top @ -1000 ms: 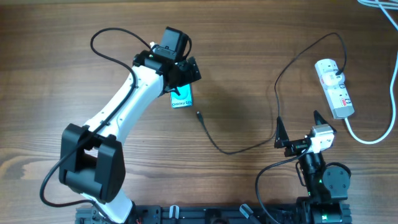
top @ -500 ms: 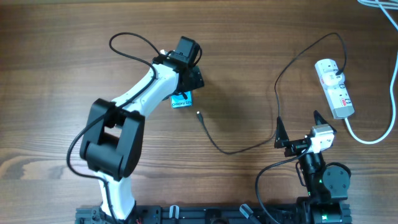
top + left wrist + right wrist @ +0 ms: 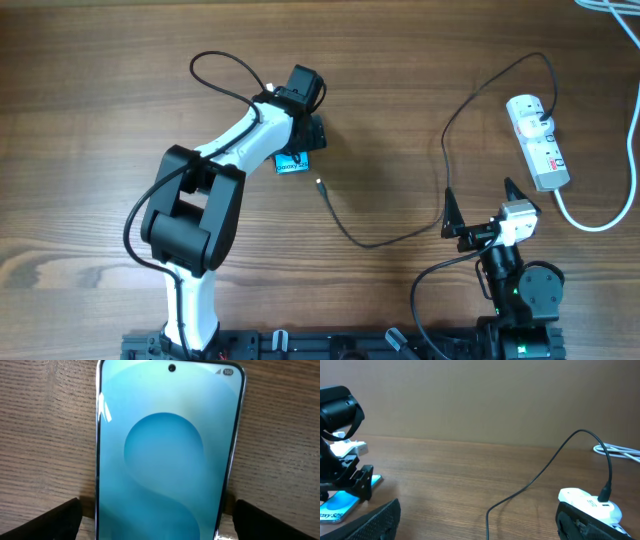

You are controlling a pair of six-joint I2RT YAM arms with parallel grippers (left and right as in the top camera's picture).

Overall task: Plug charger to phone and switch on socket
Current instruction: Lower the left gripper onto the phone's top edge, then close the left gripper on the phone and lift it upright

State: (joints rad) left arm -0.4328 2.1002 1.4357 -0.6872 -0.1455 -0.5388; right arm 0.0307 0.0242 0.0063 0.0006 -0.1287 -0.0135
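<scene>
**Counter** (image 3: 400, 80): brown wood grain; carries every item below.

**Phone** (image 3: 292, 164): lies flat and screen up on the left half of the counter, partly covered from above by the left gripper. The left wrist view shows its teal-blue screen (image 3: 165, 460) filling the middle of the frame, with a camera dot at the top edge. The right wrist view shows it low at the far left (image 3: 340, 505).

**Left gripper** (image 3: 303, 145): hangs over the phone, pointing down. Its fingers (image 3: 50, 522) stand apart, one on each side of the phone, with a strip of bare counter visible between each finger and the phone's edge. Nothing is gripped.

**Charger** (image 3: 370, 243): thin black cable. The metal-tipped connector (image 3: 319, 184) lies loose on the counter just beside the phone, not touching it. The cable sags toward the right arm, then loops up and over to its black plug (image 3: 545, 124), which is seated in the socket.

**Socket** (image 3: 537, 140): white strip at the right edge of the counter, well apart from the phone. Its switch position is too small to read. A white cord (image 3: 590, 222) curves away from its near end.

**Right gripper** (image 3: 481, 200): near its base and beside the cable. Its fingers (image 3: 370, 522) are spread wide and hold nothing.
</scene>
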